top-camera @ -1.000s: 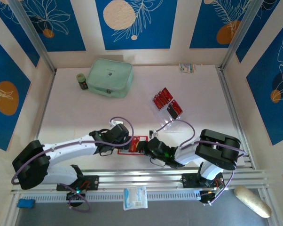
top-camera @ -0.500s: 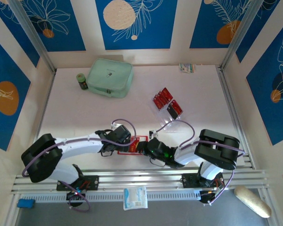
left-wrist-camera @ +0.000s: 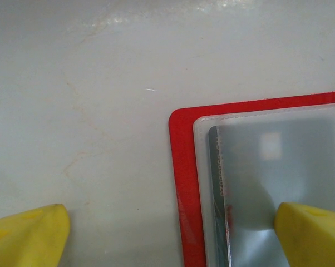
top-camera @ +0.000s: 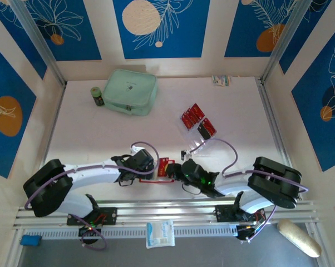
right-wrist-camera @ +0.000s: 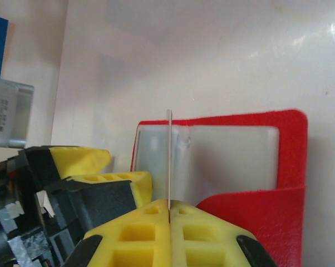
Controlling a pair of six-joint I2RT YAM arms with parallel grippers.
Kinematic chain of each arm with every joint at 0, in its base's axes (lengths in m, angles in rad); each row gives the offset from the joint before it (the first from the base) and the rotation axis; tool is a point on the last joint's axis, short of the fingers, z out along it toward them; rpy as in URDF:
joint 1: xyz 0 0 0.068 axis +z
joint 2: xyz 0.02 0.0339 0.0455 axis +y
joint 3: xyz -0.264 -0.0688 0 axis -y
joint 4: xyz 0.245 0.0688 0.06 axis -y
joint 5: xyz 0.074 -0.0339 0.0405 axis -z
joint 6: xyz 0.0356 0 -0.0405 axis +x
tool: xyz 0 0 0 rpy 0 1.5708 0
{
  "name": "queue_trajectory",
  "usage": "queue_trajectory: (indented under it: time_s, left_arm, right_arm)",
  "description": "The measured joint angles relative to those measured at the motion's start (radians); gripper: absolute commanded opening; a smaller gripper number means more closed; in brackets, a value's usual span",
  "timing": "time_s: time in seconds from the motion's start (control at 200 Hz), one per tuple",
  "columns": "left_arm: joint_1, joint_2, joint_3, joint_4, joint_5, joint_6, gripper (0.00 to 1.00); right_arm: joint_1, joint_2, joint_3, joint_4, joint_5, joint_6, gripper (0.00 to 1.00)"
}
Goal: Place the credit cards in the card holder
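The red card holder (top-camera: 158,173) lies open near the table's front edge, between the two grippers. In the left wrist view its red corner (left-wrist-camera: 183,178) frames a clear pocket (left-wrist-camera: 273,167) with a card showing inside. My left gripper (left-wrist-camera: 170,239) is open, one yellow fingertip (left-wrist-camera: 28,236) on the table and the other over the pocket. My right gripper (right-wrist-camera: 170,207) is shut on a thin credit card (right-wrist-camera: 169,156), seen edge-on and upright over the holder's pale inside (right-wrist-camera: 234,161). More red credit cards (top-camera: 193,115) rest in the clear tray (top-camera: 198,142) farther back.
A mint-green zip case (top-camera: 130,90) and a small dark jar (top-camera: 97,95) stand at the back left. A small packet (top-camera: 221,80) lies against the back wall. Aluminium rails (top-camera: 173,208) run along the near edge, behind the arm bases.
My right arm's elbow has swung out to the right, and the gripper with its card has shifted slightly right. The left arm's elbow moved in early, then barely moved.
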Motion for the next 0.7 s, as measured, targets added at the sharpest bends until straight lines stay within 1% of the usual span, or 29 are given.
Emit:
queue_trajectory:
  time_s: [0.315, 0.7]
  left_arm:
    - [0.000, -0.005, -0.005, 0.006, 0.000, -0.015, 0.95]
    - [0.000, -0.022, -0.023, 0.018, 0.003, -0.034, 0.93]
  right_arm:
    - [-0.021, -0.012, 0.000, -0.018, 0.000, -0.029, 0.00]
    - [-0.021, 0.084, 0.003, 0.058, -0.018, -0.029, 0.00]
